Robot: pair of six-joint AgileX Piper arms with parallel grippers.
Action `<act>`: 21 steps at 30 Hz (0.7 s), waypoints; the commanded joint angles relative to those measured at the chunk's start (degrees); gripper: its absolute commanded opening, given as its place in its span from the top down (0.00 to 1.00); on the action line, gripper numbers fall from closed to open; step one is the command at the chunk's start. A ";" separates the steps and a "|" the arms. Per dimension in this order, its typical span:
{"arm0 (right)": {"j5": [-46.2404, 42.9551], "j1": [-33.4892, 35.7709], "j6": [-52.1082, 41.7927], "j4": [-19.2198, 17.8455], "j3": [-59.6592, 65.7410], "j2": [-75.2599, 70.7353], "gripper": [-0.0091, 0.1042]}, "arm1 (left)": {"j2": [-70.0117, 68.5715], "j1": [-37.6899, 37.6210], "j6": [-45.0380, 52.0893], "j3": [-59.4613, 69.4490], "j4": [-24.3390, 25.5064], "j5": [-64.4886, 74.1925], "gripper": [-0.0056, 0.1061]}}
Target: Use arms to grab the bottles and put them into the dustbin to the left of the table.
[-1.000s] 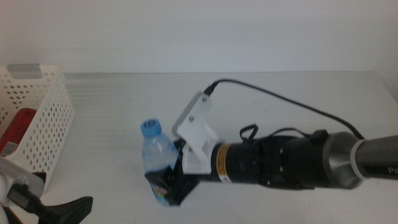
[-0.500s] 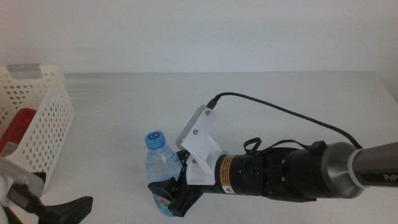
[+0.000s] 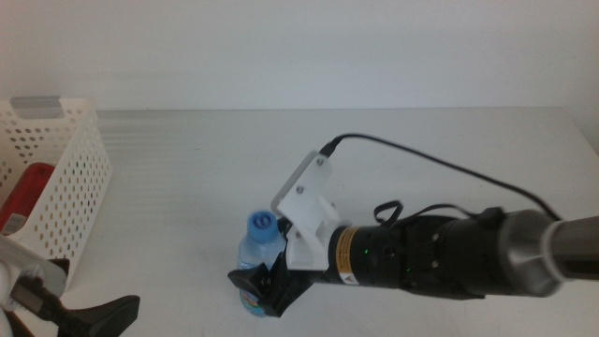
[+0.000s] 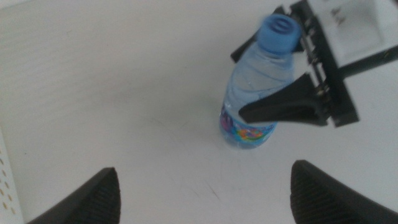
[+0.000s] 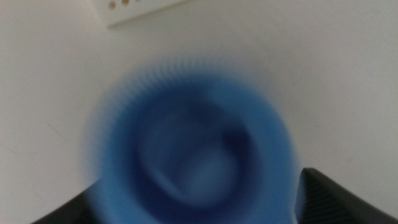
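The small clear bottle (image 3: 258, 265) with a blue cap (image 3: 263, 225) stands upright on the white counter (image 3: 187, 178), near its front edge and a little left of the middle; its lower part carries a colourful label (image 4: 247, 132). The right pincer (image 3: 265, 288) reaches in from the right side and has its two dark jaws closed against the bottle's body, one on each side, as the left wrist view shows plainly, with the bottle's base seeming to rest on the counter. In the right wrist view the blue cap (image 5: 189, 146) fills most of the picture as a blurred disc between the tips of the jaws, so that camera looks almost straight down the bottle's neck. Behind the pincer come a white angular bracket (image 3: 307, 211) and the thick black arm (image 3: 421, 260), with a black cable (image 3: 440, 168) looping up from the bracket and back towards the right. Well apart, at the left edge of the counter, stands the white perforated basket (image 3: 70, 187) with a grey patch on its rim; a red can (image 3: 26, 192) lies inside it, seen over the wall. The left pincer (image 3: 80, 316) waits high above the counter at the near left corner, beside the basket, with its jaws spread wide and nothing between them.
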 commanded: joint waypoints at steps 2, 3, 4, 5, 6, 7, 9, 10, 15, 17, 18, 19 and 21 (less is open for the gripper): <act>0.41 -0.26 0.67 -0.40 -0.84 -6.91 0.18 | 0.17 -0.25 -0.68 -1.74 -0.22 -3.82 0.14; 0.97 -0.26 0.67 -0.65 -0.46 -8.34 0.18 | 0.17 -0.25 -0.68 -1.74 -0.22 -3.82 0.14; 1.07 -0.26 0.67 -0.84 0.28 -9.85 0.18 | 0.17 -0.25 -0.68 -1.74 -0.22 -3.82 0.14; 1.00 -0.26 0.67 -0.98 1.24 -11.44 0.18 | 0.17 -0.25 -0.68 -1.74 -0.22 -3.82 0.14; 1.00 -0.26 0.67 -1.12 2.12 -12.75 0.18 | 0.17 -0.25 -0.68 -1.74 -0.22 -3.82 0.14; 1.00 -0.26 0.67 -1.18 3.37 -14.54 0.19 | 0.17 -0.25 -0.68 -1.74 -0.22 -3.82 0.14; 1.00 -0.26 0.67 -1.18 6.34 -18.04 0.19 | 0.17 -0.25 -0.68 -1.74 -0.22 -3.82 0.14; 1.00 -0.26 0.67 -1.11 7.86 -20.22 0.19 | 0.17 -0.25 -0.68 -1.74 -0.22 -3.82 0.14; 2.38 -0.26 2.98 -0.47 12.63 -30.53 0.19 | 0.17 -0.25 -0.68 -1.74 -0.22 -3.82 0.14; 5.59 -0.26 6.37 -0.91 13.09 -34.60 0.19 | 0.17 -0.25 -0.68 -1.74 -0.22 -3.82 0.14; 7.92 -0.26 7.73 -1.34 13.09 -36.29 0.19 | 0.17 -0.25 -0.68 -1.74 -0.22 -3.82 0.14; 10.14 -0.26 9.03 -2.06 13.09 -38.31 0.19 | 0.17 -0.25 -0.68 -1.74 -0.22 -3.82 0.14; 13.76 -0.26 10.50 -3.80 13.09 -41.79 0.19 | 0.17 -0.25 -0.68 -1.74 -0.22 -3.82 0.14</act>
